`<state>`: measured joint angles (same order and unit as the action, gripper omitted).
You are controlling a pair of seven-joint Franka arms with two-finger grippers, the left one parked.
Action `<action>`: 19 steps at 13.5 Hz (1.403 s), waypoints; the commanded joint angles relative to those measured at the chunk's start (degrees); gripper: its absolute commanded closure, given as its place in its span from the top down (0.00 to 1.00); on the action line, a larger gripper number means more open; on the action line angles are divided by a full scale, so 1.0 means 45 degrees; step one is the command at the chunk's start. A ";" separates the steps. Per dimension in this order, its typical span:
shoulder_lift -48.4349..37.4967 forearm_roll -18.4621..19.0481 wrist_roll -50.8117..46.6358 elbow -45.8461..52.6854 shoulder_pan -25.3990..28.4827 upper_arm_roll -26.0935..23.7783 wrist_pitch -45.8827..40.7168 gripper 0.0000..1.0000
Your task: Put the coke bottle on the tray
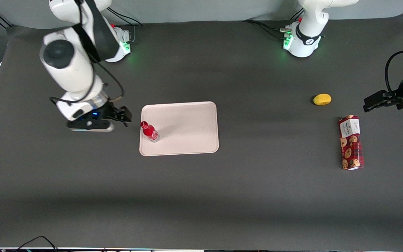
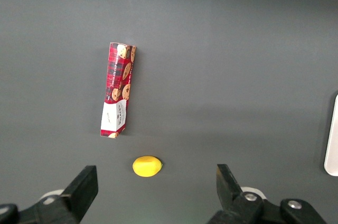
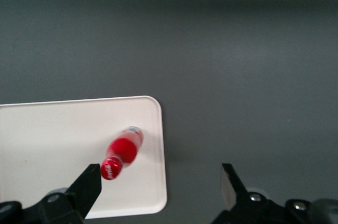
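The coke bottle (image 1: 149,131), with red cap and red label, stands upright on the pale cream-pink tray (image 1: 187,129), near the tray's edge toward the working arm's end. It also shows in the right wrist view (image 3: 123,151) on the tray (image 3: 53,150). My right gripper (image 1: 122,114) is beside the tray at the working arm's end, apart from the bottle. In the wrist view the gripper (image 3: 158,187) is open and empty, its fingers wide apart above the tray's corner.
A yellow lemon-like object (image 1: 322,99) and a long red cookie box (image 1: 351,142) lie toward the parked arm's end of the dark table. Both show in the left wrist view: the lemon-like object (image 2: 146,166) and the box (image 2: 118,89).
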<state>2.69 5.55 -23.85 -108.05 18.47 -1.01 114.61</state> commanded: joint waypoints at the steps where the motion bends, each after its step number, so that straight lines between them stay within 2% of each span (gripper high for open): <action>1: -0.0616 -0.0822 0.1102 0.0550 -0.1559 -0.0146 -0.1421 1.00; 4: -0.1162 -0.0823 0.1141 0.1041 -0.3122 -0.0322 -0.2635 1.00; 8: -0.1378 -0.1018 0.1961 0.1061 -0.4121 -0.0127 -0.2794 1.00; 11: -0.1632 -0.1622 0.1980 0.1042 -0.4143 0.0302 -0.3320 1.00; 16: -0.2198 -0.1643 0.2449 0.0593 -0.4103 0.0342 -0.3321 1.00; 19: -0.2024 -0.1585 0.2449 0.0942 -0.3967 0.0925 -0.3302 1.00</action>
<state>-5.84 -0.58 -14.74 -103.93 0.03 0.88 100.06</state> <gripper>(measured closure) 0.000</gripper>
